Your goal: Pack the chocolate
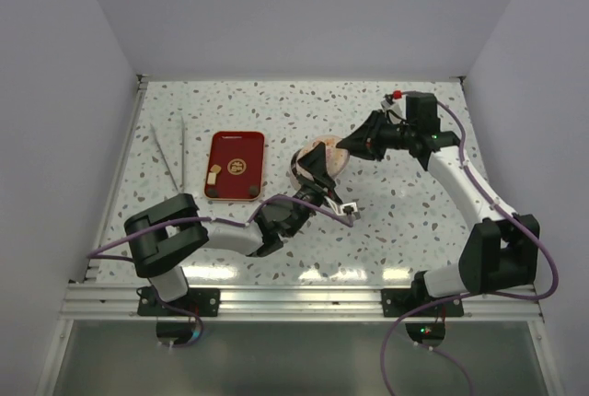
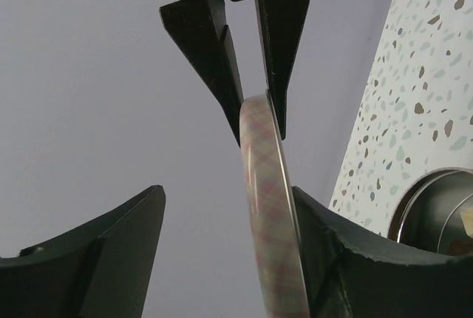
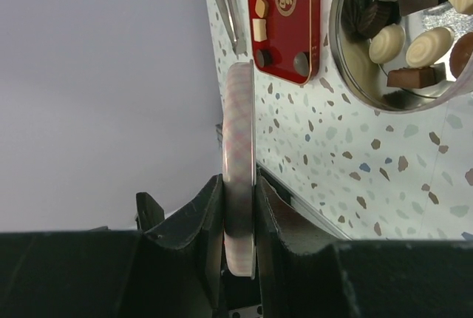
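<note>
A round lid with a pink plaid top (image 1: 329, 156) is held on edge above the silver tin (image 3: 347, 66). My right gripper (image 3: 238, 185) is shut on its rim (image 3: 240, 133). My left gripper (image 2: 228, 192) is open around the same lid (image 2: 270, 214); the lid lies against its right jaw and the left jaw stands well apart. The chocolate (image 3: 414, 37) fills the tin: dark, brown and cream pieces. A few more pieces (image 3: 259, 18) lie on the red tray (image 3: 287, 37). The tin also shows in the left wrist view (image 2: 436, 214).
The red tray (image 1: 236, 166) lies left of the tin. A pair of white tongs (image 1: 171, 152) lies further left, near the left wall. Grey walls close in the table on three sides; a metal rail runs along the near edge.
</note>
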